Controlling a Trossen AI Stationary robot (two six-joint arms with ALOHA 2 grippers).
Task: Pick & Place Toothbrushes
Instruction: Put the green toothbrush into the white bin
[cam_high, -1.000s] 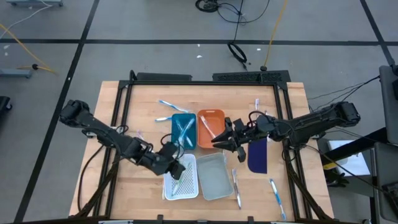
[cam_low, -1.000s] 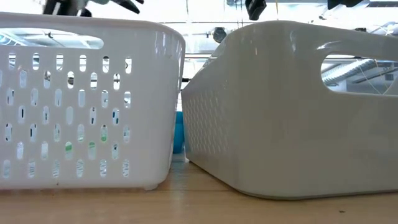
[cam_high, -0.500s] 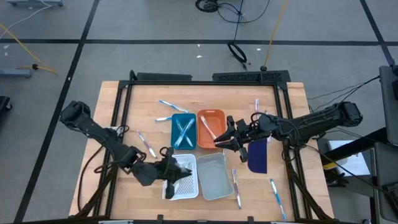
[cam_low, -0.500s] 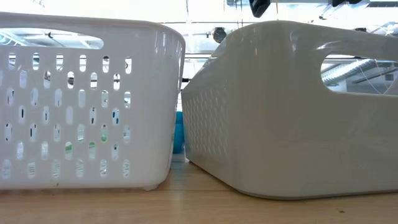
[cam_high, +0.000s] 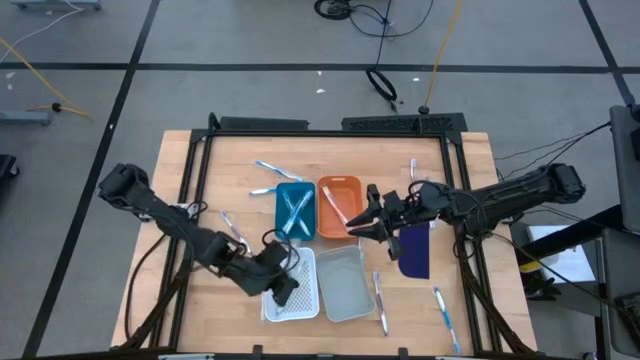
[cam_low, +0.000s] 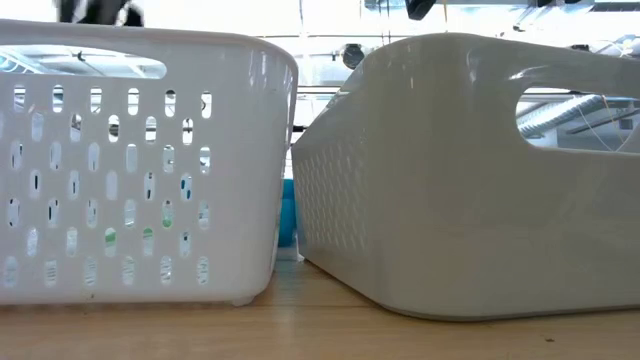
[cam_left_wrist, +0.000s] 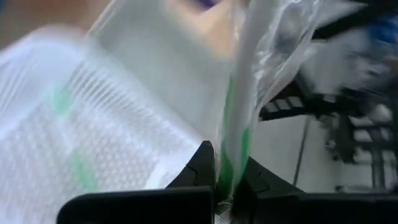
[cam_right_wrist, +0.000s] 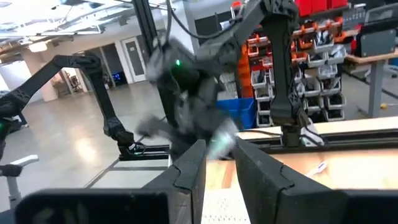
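Observation:
My left gripper (cam_left_wrist: 227, 190) is shut on a green-and-white toothbrush (cam_left_wrist: 239, 93) in a clear wrapper. It hangs over the white perforated tray (cam_high: 303, 300), where other green toothbrushes (cam_left_wrist: 78, 168) lie. My right gripper (cam_high: 360, 229) stays in the air beside the orange tray (cam_high: 340, 186), its fingers (cam_right_wrist: 190, 167) slightly apart with nothing between them. The teal tray (cam_high: 281, 215) holds two crossed toothbrushes (cam_high: 296, 208), and one toothbrush (cam_high: 335, 205) lies in the orange tray. Loose toothbrushes (cam_high: 378, 298) lie on the table. My left gripper pinches the wrapped toothbrush between its two fingers at the green part of the handle (cam_left_wrist: 231, 173). The brush runs on from the fingertips, along the fingers. It is lifted clear above the white tray, and its wrapper is loose around it.
A grey tray (cam_high: 342, 283) stands right of the white one, and a dark blue pad (cam_high: 414, 250) lies under the right arm. More loose toothbrushes lie at the far left (cam_high: 265, 168), left (cam_high: 232, 232) and near right (cam_high: 445, 315). The low view shows only the two trays' walls (cam_low: 150, 170).
My left gripper has gone a little toward the table's near edge over the white tray, still shut on the wrapped toothbrush.

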